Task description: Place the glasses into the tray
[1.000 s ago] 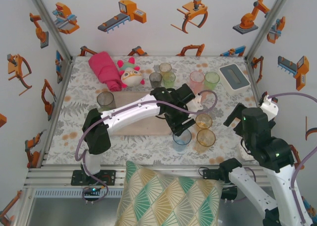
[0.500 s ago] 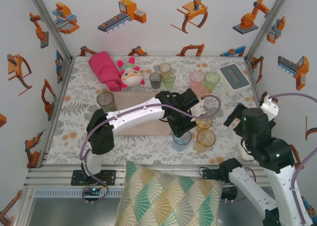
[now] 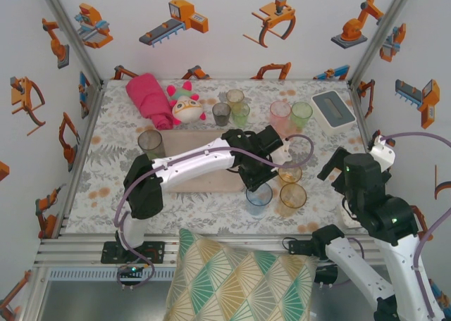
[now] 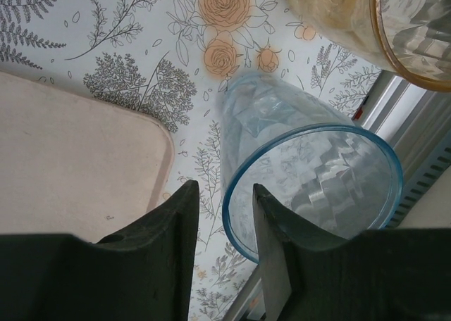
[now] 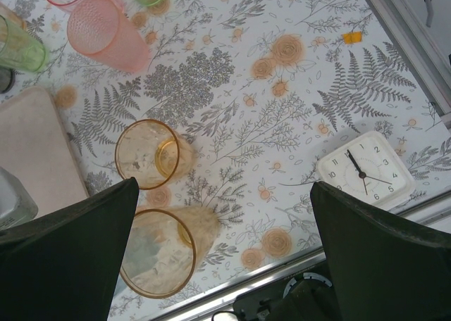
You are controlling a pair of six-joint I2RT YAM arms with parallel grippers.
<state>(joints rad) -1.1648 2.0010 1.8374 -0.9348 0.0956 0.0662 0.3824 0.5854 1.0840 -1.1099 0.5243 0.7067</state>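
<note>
The left gripper [image 4: 224,191], narrowly parted, straddles the rim of the blue glass [image 4: 317,180] standing on the desk [image 4: 127,67] just beside the tray [image 4: 70,145], while the right gripper [image 5: 224,187] hangs spread wide.

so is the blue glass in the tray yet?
Out: blue glass stands on the tablecloth beside the tray corner, left gripper straddling its rim.

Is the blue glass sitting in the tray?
No, the blue glass stands on the floral tablecloth, just beside the tray corner.
</note>
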